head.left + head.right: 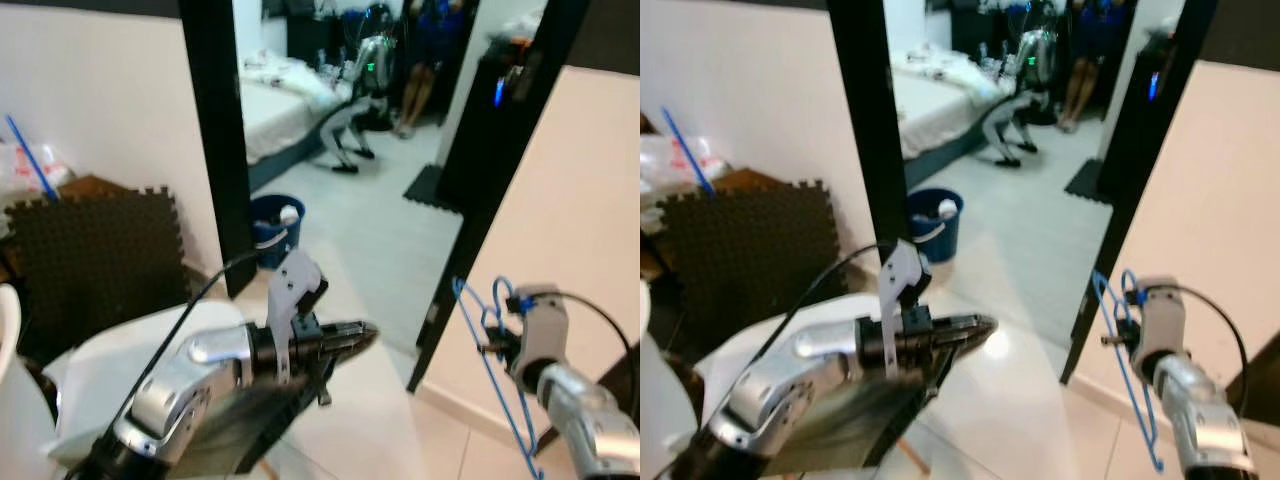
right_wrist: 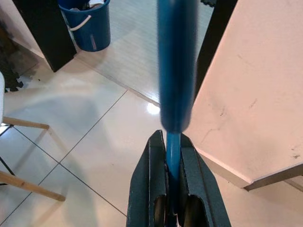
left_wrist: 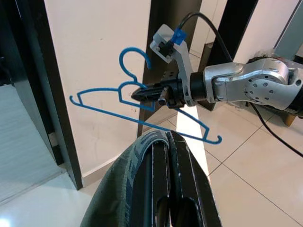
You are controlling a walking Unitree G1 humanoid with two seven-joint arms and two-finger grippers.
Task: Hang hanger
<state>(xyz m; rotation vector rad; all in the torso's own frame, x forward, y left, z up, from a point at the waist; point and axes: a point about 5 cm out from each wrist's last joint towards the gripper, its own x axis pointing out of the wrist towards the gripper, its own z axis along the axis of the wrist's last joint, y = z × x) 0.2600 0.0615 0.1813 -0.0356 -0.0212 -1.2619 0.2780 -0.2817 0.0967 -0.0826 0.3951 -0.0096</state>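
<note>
One blue hanger, thin wire-like rod w/ a curled hook on top, held up in the air by the right gripper at lower right of the head views, just in front of a pale pink wall panel. In the head views the hanger's long bar runs steeply downward toward the floor, hook end up near the gripper; from the left wrist view the same bar reads as a long slant w/ a small upturned tip at its far end, hook curling above the neck. Right gripper is pinching the hanger at the neck, two black fingers pressed onto the rod, seen close-up in the right wrist view w/ the blue rod rising from between them. Left gripper sits mid-frame, well apart from the hanger, fingers pressed together and clamped on a fold of dark grey-green cloth that drapes over them. Two silver arms, black cables looping off both. Floor is glossy pale tile. One blue bucket by the black door frame, dark foam puzzle mat leaning at left, a bed in the room beyond.
</note>
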